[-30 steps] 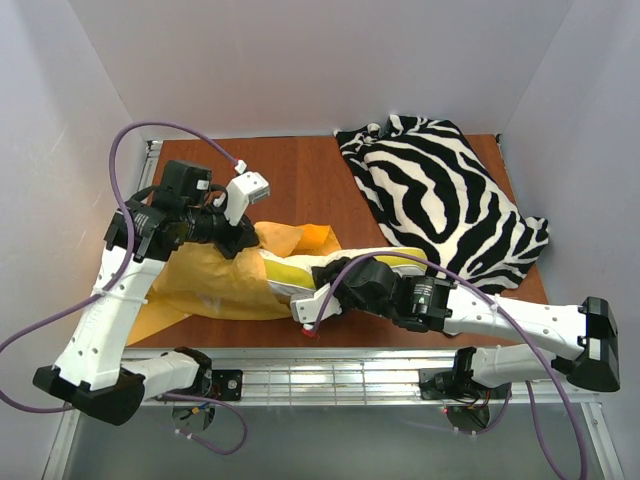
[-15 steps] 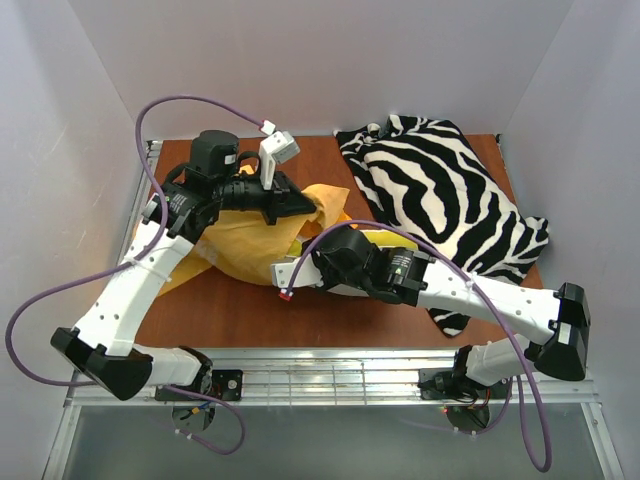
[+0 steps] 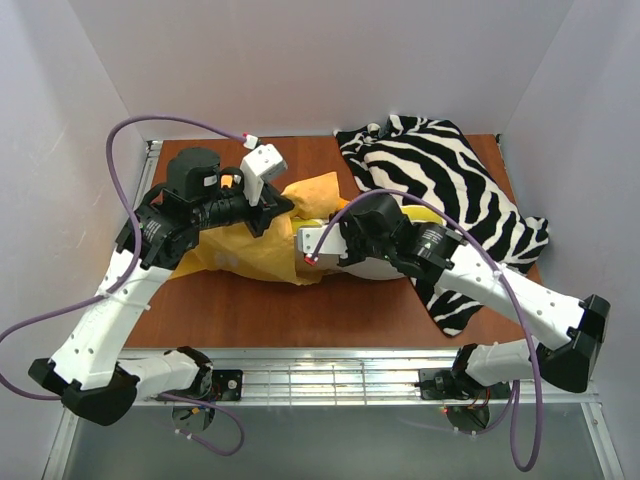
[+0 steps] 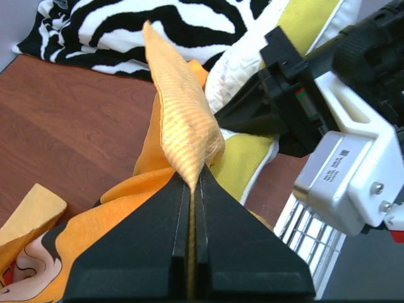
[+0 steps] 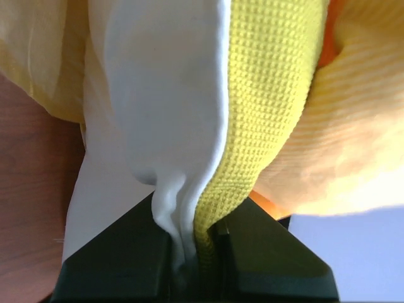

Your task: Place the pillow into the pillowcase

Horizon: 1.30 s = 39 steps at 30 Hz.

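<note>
While pillowcase (image 4: 183, 120) fold sits nipped in left pincer (image 4: 194, 181) | pillow (image 5: 158, 95) edge clamped in right pincer (image 5: 189, 243)

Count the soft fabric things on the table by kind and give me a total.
White pillow: 1
Orange-yellow pillowcase: 1
Black-and-white zebra-striped cloth: 1
Total: 3
</note>
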Tool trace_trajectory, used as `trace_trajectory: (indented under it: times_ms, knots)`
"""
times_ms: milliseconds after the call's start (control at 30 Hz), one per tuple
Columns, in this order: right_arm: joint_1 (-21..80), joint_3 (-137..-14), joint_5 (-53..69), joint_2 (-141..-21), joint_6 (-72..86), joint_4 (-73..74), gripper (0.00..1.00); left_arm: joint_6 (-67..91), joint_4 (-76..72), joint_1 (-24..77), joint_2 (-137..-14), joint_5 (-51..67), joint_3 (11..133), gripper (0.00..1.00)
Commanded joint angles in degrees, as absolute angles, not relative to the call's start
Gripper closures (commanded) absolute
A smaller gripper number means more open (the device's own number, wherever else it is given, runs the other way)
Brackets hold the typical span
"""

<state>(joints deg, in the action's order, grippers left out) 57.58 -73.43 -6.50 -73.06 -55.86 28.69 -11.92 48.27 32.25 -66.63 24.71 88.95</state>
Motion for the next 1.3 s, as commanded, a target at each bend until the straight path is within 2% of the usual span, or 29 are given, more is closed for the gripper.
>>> trace_trajectory:
  times_ms: [0, 200, 467, 600, 733, 833, 867, 900, 933, 967, 1100, 1133, 1267]
  knots:
    - [57.5, -79.6, -1.9, -76.0, -54.1, 26.4, 0.99, -8.5, 48.7, 32.6, -64.7, 26.8, 88.7, 1.0]
    - [58.4, -85.6, 2.6, -80.9, -52.4, 25.1, 0.99, 0.1, 35.9, 34.5, -67.8, 28.3, 87.9, 1.0]
    - [61.4, -77.2, 3.9, -76.9, -58.2, 22.1, 0.99, 3.2, 29.9, 40.8, -72.7, 26.4, 90.0, 1.0]
    - [61.6, -78.1, 4.8, -77.3, -58.0, 21.2, 0.99, 6.9, 25.9, 44.8, -72.2, 26.5, 85.9, 1.0]
    - [61.5, -77.4, 5.8, -76.2, -55.6, 21.0, 0.99, 7.4, 24.9, 44.6, -74.1, 21.4, 88.4, 1.0]
    - [60.2, -77.9, 8.2, -75.8, -49.3, 22.1, 0.99, 3.0, 27.5, 42.5, -77.2, 13.7, 95.4, 0.75]
    - [58.4, -78.3, 9.1, -76.6, -47.0, 22.6, 0.99, 1.2, 30.4, 38.3, -78.5, 12.7, 97.9, 0.56]
    - [57.2, -79.6, 10.2, -77.3, -44.2, 23.3, 0.99, 1.1, 32.2, 35.2, -81.1, 11.9, 100.2, 0.47]
    - [56.0, -80.0, 12.9, -78.1, -39.6, 25.2, 0.99, 1.4, 33.7, 31.7, -82.3, 10.6, 102.3, 0.43]
    - [54.7, -80.2, 14.5, -79.8, -36.9, 25.7, 0.99, 2.2, 36.0, 24.1, -83.3, 10.4, 106.0, 0.39]
    - [43.8, -83.0, 23.3, -86.2, -25.0, 27.0, 0.99, -1.4, 36.8, 10.5, -85.7, 8.4, 111.3, 0.17]
    - [41.7, -87.2, 27.4, -91.3, -22.1, 29.2, 0.99, -2.6, 38.1, 8.1, -85.9, 8.0, 112.0, 0.14]
    - [30.3, -100.8, 38.4, -106.6, -9.7, 35.0, 0.99, -5.1, 45.0, 4.2, -86.7, 6.0, 112.7, 0.13]
